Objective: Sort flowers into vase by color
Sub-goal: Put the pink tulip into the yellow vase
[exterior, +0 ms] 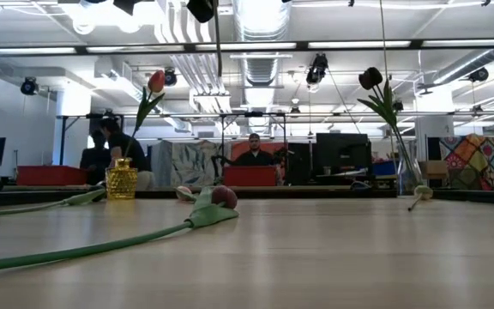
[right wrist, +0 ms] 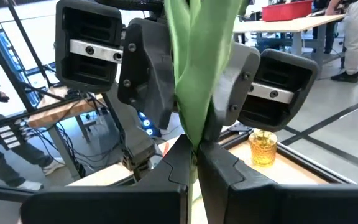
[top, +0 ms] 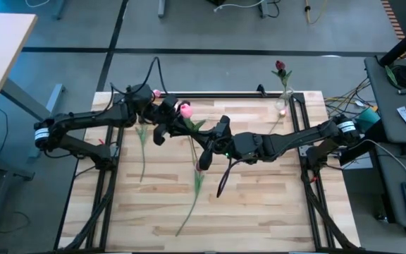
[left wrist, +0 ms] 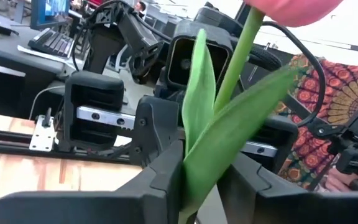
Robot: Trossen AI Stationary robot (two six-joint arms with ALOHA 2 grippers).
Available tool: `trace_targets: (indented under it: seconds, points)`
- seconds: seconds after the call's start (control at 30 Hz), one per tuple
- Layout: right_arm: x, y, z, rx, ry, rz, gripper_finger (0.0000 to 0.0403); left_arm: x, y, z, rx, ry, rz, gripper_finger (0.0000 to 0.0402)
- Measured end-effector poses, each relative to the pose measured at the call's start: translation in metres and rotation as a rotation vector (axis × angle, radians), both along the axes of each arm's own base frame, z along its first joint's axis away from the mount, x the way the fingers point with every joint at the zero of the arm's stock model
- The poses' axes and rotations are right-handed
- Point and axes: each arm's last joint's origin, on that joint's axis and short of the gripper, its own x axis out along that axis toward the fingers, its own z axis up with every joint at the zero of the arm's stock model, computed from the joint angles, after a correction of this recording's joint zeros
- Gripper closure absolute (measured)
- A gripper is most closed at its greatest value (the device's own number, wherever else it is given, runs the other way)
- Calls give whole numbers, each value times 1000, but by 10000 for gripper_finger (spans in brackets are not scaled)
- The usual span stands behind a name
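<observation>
A pink tulip (top: 185, 109) is held above the table near the far edge by both grippers, which face each other. Its head (left wrist: 291, 9) sticks out past my left gripper (top: 175, 118) (left wrist: 201, 193), which is shut on its leaves. My right gripper (top: 201, 135) (right wrist: 196, 165) is shut on the same flower lower down. A yellow vase (exterior: 121, 180) (right wrist: 263, 146) at the far left holds one pink-red tulip (exterior: 157, 81). A clear vase (top: 284, 106) (exterior: 408, 172) at the far right holds a dark maroon tulip (top: 280, 68) (exterior: 370, 77). My left gripper pinches the tulip's green leaves and stem (left wrist: 199, 149) between its two fingers, just below the head, which points away past the fingertips. The flower is lifted clear of the table. My right gripper pinches the folded leaves and stem (right wrist: 194, 134) between its fingertips, from the side opposite the left gripper, farther from the head.
Other tulips lie flat on the wooden table: one left of centre (top: 143, 152), one with a long stem running toward the near edge (top: 192, 190), a maroon head (exterior: 224, 196) on a long stem, and one beside the clear vase (exterior: 418, 196). People sit beyond the far edge (exterior: 254, 150).
</observation>
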Motion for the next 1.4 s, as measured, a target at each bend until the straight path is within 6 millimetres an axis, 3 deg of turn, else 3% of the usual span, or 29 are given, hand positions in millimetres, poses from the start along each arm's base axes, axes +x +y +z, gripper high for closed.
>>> trace_targets:
  seconds: [0.27,0.47,0.67,0.83,1.0,1.17,1.4]
  points:
    - [1,-6,-1,46,-4,5,384,-2,5,2,14,-16,34,395]
    - [1,-9,-3,68,5,-17,319,-10,14,7,20,-37,82,400]
    - [0,-12,-1,65,1,-40,249,-36,30,17,68,-40,187,401]
    - [-2,-14,-2,57,27,-59,232,-73,46,24,137,5,359,401]
    - [-2,-17,-4,53,47,-67,248,-115,56,28,218,71,592,401]
    - [-2,-21,-5,52,54,-77,294,-154,62,27,313,190,914,401]
    - [-1,-26,-6,33,79,-86,370,-185,77,19,341,368,1312,402]
